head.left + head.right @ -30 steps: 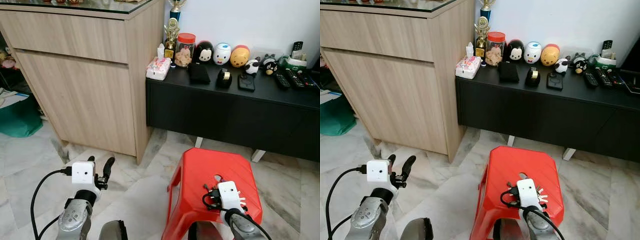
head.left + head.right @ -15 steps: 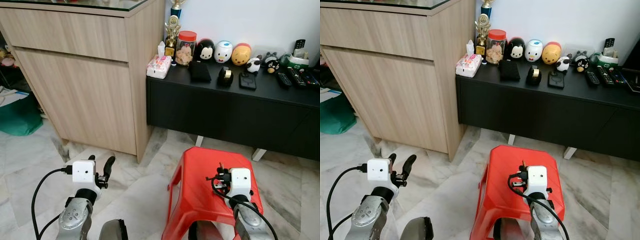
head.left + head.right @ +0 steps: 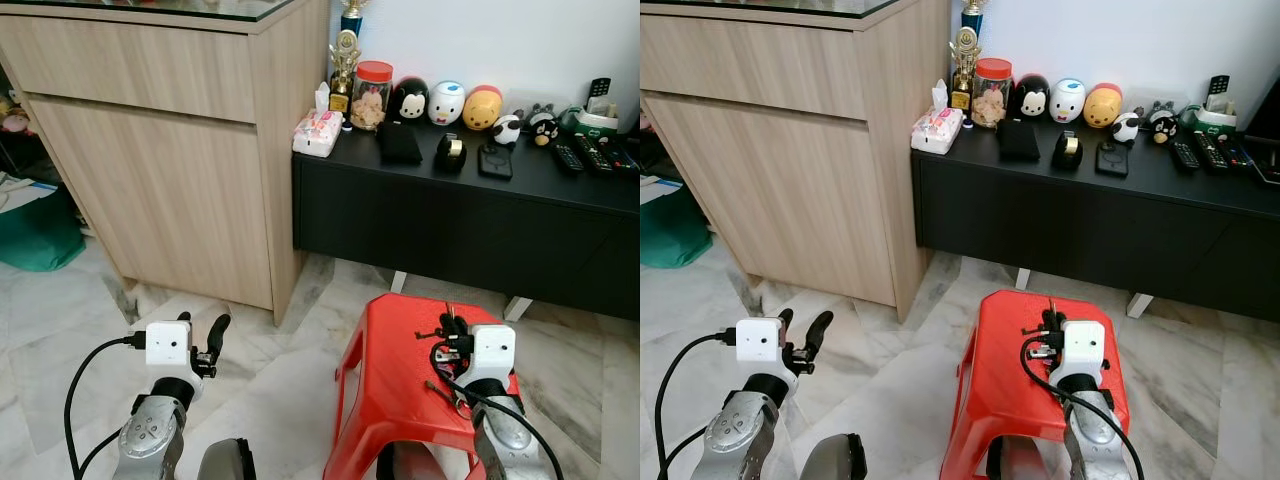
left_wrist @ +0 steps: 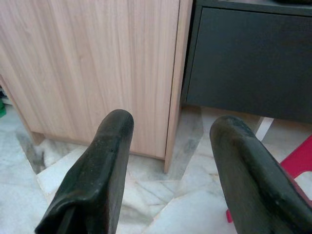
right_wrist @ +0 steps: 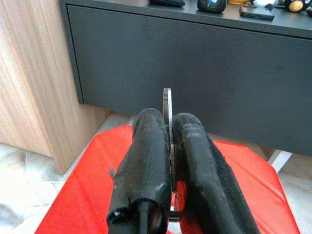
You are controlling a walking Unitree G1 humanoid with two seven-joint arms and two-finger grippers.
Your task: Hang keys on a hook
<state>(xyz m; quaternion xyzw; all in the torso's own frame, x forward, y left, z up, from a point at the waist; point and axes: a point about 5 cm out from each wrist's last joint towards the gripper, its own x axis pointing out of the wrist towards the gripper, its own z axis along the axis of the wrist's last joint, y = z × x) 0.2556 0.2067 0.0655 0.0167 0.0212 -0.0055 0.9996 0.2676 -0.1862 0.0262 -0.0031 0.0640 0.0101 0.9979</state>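
Note:
My right gripper [image 3: 449, 326] hovers over the red plastic stool [image 3: 385, 350], shut on a bunch of keys. A flat metal key sticks up from between the closed fingers [image 5: 146, 146] in the right wrist view. Some of the keys [image 3: 445, 392] dangle below the wrist, just above the stool's seat. My left gripper [image 3: 201, 327] is low on the left over the marble floor, open and empty, its fingers [image 4: 105, 161] pointing at the wooden cabinet.
A tall light-wood cabinet [image 3: 170, 150] stands at left. A low black console [image 3: 450, 225] runs along the wall, carrying figurines, a red-lidded jar [image 3: 370, 97], a tissue pack and remotes. A green bag [image 3: 35, 235] lies far left. Open marble floor [image 3: 290, 370] lies between my arms.
My right gripper has risen and moved forward over the stool, lifting the keys off the seat. The left arm has stayed put.

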